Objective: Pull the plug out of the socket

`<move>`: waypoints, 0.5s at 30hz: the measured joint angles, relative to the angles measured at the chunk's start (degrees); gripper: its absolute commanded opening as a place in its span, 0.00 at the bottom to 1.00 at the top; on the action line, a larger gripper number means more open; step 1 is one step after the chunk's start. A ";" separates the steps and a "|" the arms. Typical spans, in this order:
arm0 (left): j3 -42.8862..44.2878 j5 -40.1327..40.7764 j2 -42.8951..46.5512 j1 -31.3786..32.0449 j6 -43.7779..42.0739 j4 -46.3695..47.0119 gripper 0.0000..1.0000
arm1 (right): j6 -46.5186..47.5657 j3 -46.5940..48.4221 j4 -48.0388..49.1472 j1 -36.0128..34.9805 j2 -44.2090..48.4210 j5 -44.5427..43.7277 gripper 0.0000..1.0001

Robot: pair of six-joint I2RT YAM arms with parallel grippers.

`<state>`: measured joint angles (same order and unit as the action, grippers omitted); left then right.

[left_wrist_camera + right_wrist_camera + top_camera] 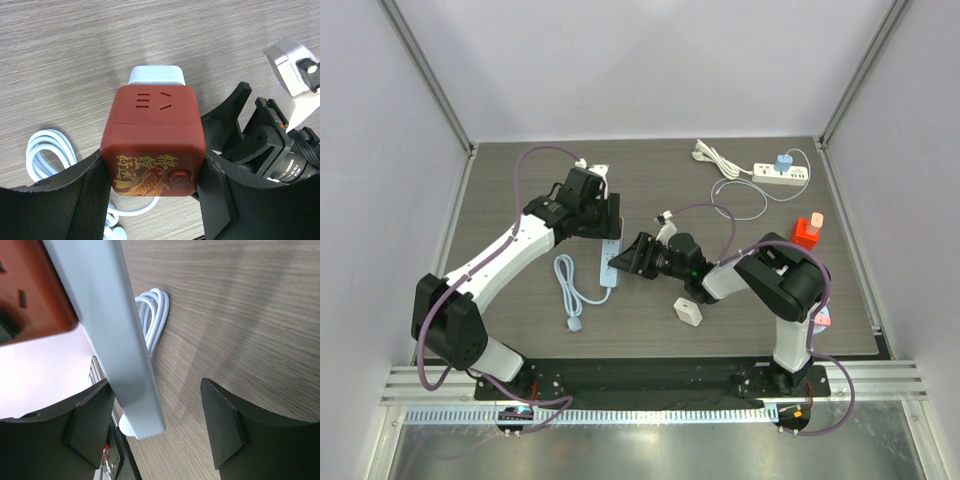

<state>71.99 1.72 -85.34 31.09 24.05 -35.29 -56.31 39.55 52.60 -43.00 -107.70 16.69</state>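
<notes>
The plug is a dark red cube with a gold fish print (152,142), seated on a light blue power strip (156,75). My left gripper (152,192) is shut on the cube, one finger on each side. In the top view the left gripper (598,215) hides the cube, and the strip (610,264) runs toward me from it. My right gripper (632,256) sits at the strip's near end. In the right wrist view the right gripper (157,425) is open, with the strip (117,335) between its fingers, close to the left finger. The cube (30,295) shows at upper left.
The strip's coiled light blue cable (568,288) lies left of it. A white adapter (688,312) lies near the right arm. A second power strip (780,173) with a blue plug (783,160) and a red-orange cube (808,231) stand at the back right.
</notes>
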 measured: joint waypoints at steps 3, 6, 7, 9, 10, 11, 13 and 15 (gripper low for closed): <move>-0.33 -0.39 0.15 0.00 -0.02 -0.02 0.00 | 0.02 0.00 2.69 -0.04 -0.87 -0.22 0.73; -0.70 -1.14 0.15 0.00 -0.02 0.00 0.00 | 0.22 0.02 4.48 -0.04 -1.60 -0.31 0.73; -0.81 -1.31 0.15 0.00 -0.04 0.02 0.00 | 0.24 0.04 4.79 -0.02 -1.73 -0.37 0.72; -1.11 -1.55 0.22 0.00 -0.04 0.04 0.00 | 0.42 0.22 4.90 -0.02 -1.90 -0.63 0.67; -1.25 -1.62 0.24 0.00 -0.02 0.07 0.00 | 0.48 0.35 4.92 -0.04 -1.97 -0.70 0.65; -1.36 -1.75 0.26 0.00 -0.02 0.15 0.00 | 0.55 0.52 4.92 -0.04 -2.01 -0.74 0.64; -1.62 -1.86 0.35 0.00 -0.02 0.33 0.00 | 0.59 1.09 4.94 -0.07 -2.27 -0.96 0.54; -1.97 -1.84 0.52 0.00 -0.02 0.42 0.00 | 0.57 1.79 5.05 -0.09 -2.64 -1.05 0.50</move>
<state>70.02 -0.12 -84.82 31.09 24.03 -34.87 -55.75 41.34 57.65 -43.09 -110.34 15.64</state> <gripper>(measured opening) 0.614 0.540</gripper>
